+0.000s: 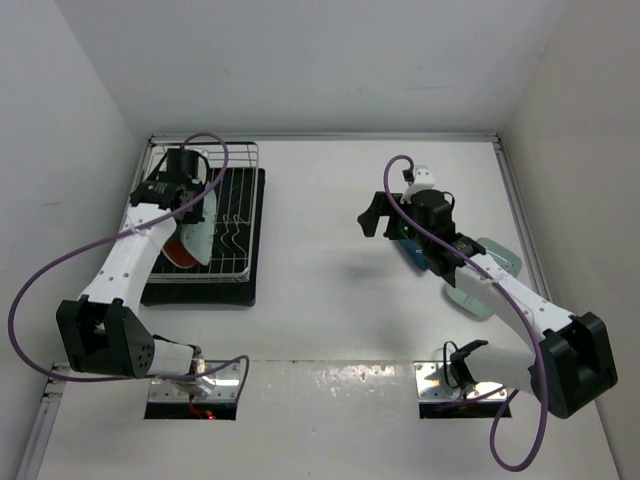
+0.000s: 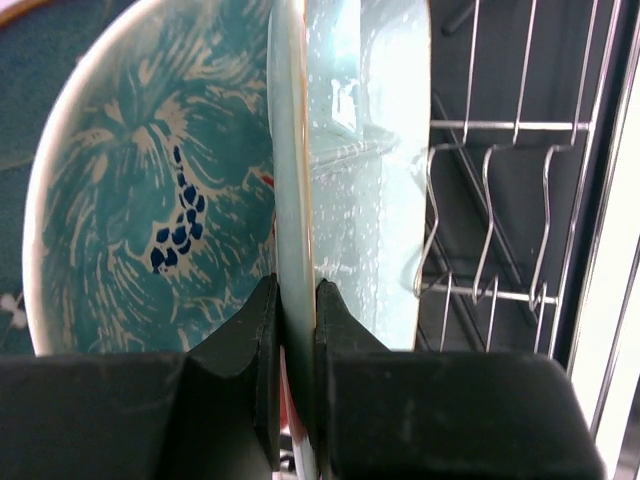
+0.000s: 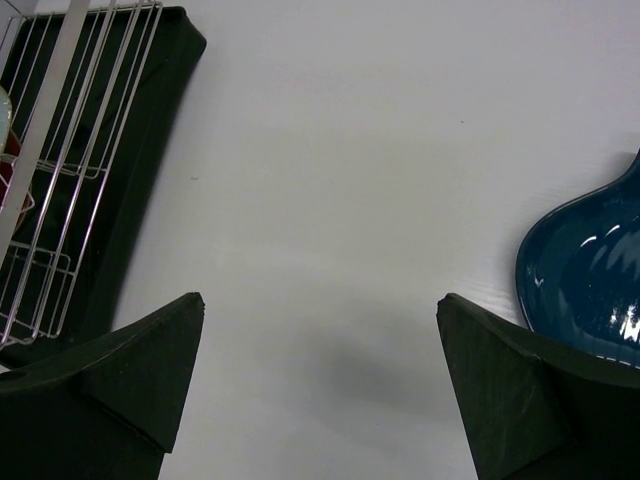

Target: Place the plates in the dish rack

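The dish rack (image 1: 235, 215) stands at the far left on its black drip tray (image 1: 255, 200). My left gripper (image 1: 193, 200) is shut on the rim of a pale mint plate (image 1: 201, 238), held upright on edge among the rack's wires. In the left wrist view the gripper (image 2: 296, 290) clamps that plate (image 2: 365, 150). The red plate's patterned face (image 2: 150, 200) stands close on its left, with a dark teal plate (image 2: 30, 120) behind it. My right gripper (image 1: 373, 215) is open and empty above the table. A dark-blue leaf plate (image 3: 590, 270) lies beside it. A second mint plate (image 1: 495, 268) lies partly under the right arm.
White walls enclose the table on three sides. The rack's wire prongs (image 2: 500, 200) to the right of the held plate hold nothing. The rack's corner (image 3: 80, 150) shows at the left of the right wrist view. Bare tabletop (image 1: 320, 250) lies between rack and right arm.
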Robot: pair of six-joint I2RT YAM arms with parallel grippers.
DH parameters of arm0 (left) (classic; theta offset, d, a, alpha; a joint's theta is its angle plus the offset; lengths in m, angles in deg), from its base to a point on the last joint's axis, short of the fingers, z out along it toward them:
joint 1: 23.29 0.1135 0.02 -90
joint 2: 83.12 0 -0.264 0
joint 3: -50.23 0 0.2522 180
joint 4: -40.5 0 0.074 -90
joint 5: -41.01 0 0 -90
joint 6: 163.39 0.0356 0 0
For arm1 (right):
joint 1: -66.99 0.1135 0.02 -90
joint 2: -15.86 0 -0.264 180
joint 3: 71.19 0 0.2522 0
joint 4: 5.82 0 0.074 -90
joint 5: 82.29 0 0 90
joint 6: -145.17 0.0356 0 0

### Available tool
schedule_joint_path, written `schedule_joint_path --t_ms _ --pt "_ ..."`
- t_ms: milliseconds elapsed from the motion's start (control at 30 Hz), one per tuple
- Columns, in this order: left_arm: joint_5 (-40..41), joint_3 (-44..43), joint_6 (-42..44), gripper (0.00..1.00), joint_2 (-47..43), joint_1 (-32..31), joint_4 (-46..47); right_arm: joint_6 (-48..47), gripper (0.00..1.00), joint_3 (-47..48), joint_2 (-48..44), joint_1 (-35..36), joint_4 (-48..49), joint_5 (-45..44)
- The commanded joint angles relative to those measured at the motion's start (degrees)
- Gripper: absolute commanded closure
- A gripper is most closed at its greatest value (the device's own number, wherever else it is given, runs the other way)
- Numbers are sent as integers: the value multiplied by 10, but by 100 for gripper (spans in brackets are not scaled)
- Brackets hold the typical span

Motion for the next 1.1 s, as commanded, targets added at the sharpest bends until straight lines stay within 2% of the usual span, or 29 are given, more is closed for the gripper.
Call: schedule_joint_path --t_ms 0,267,467,567,600,633,800,900,967,1000,1067 --pt "18 36 -6 100 3 0 33 -6 2 6 -16 5 4 -8" --pt "-40 70 16 100 3 0 73 -12 2 3 -16 5 -2 -13" --pt "-24 98 46 100 -9 0 109 -18 1 1 -21 2 -5 -17" --pt "-32 92 39 87 -9 0 104 -20 1 0 -24 3 -8 -20" --pt "-43 92 39 71 -9 0 104 -19 1 -1 -24 0 -8 -21" --pt "-48 92 39 65 -9 0 104 -19 1 -2 -24 0 -8 -22" --pt "-48 72 27 50 -9 0 76 4 1 4 -17 -11 -39 -25" --pt "-48 48 27 39 -9 0 66 23 1 8 -16 -46 -66 -25" --pt "-48 27 33 33 -9 0 59 47 1 13 -22 -57 -109 -29" --pt "-48 19 33 31 -9 0 52 53 1 17 -22 -95 -122 -37" --pt "-48 -9 33 26 -9 0 44 72 1 30 -21 -128 -196 -41"
